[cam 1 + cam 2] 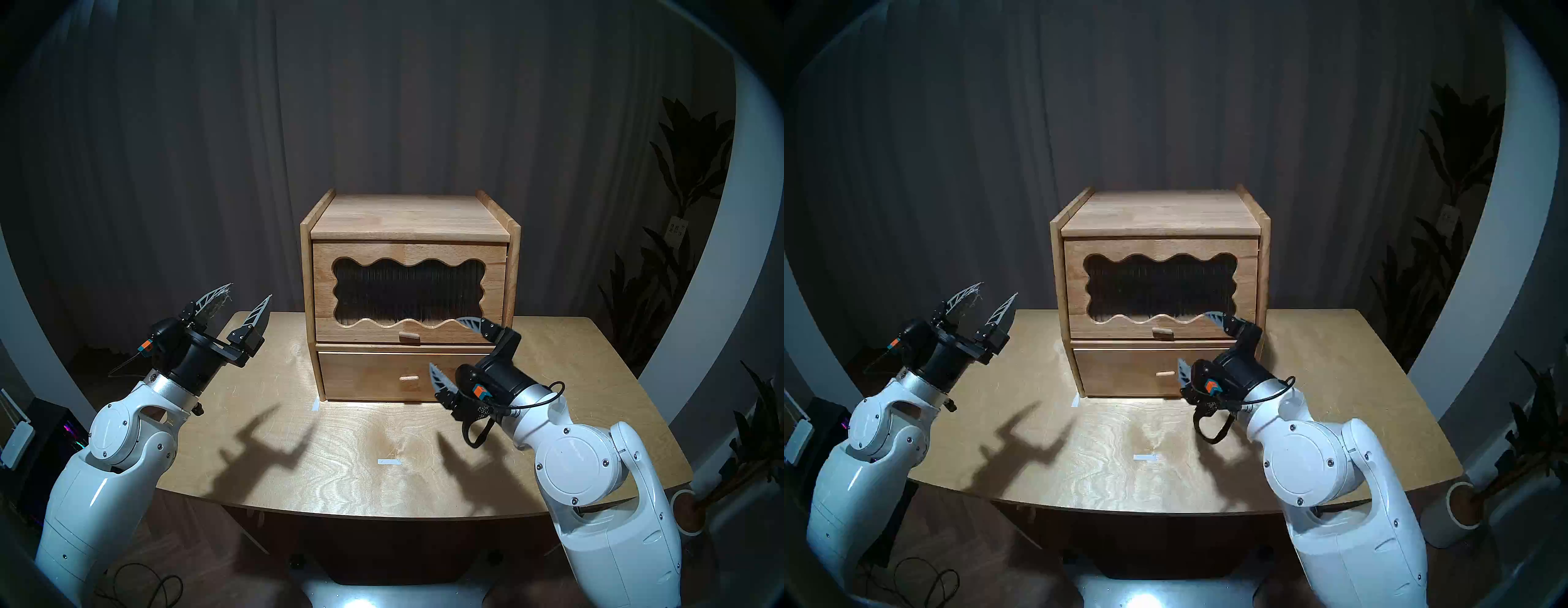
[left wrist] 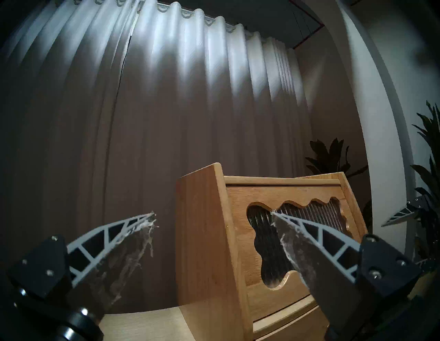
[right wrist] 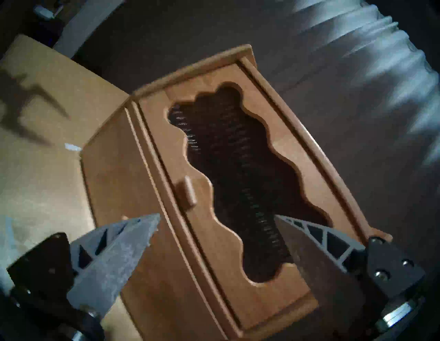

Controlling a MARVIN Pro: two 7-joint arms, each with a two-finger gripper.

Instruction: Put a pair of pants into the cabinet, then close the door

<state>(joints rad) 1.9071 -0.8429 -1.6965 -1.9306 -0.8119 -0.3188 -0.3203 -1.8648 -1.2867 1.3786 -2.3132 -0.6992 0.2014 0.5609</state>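
Observation:
The light-wood cabinet (image 1: 409, 220) (image 1: 1161, 212) stands at the back middle of the table. Its door (image 1: 407, 250) (image 3: 262, 307), with a wavy window of dark ribbed glass, hangs shut and flush, its peg knob (image 1: 408, 336) (image 3: 188, 193) free. The pants are out of view; nothing shows through the glass. My right gripper (image 1: 445, 342) (image 3: 217, 215) is open just in front of the door's lower right corner, turned on its side and holding nothing. Out to the cabinet's left, my left gripper (image 1: 250, 291) (image 2: 213, 212) is raised, open and empty.
A plain drawer front (image 1: 365, 375) sits shut under the door. The wooden table (image 1: 339, 467) carries two white tape marks (image 1: 389, 462). A grey curtain hangs behind. Potted plants (image 1: 679, 170) stand at the right, and a black box (image 1: 46, 429) sits low at the left.

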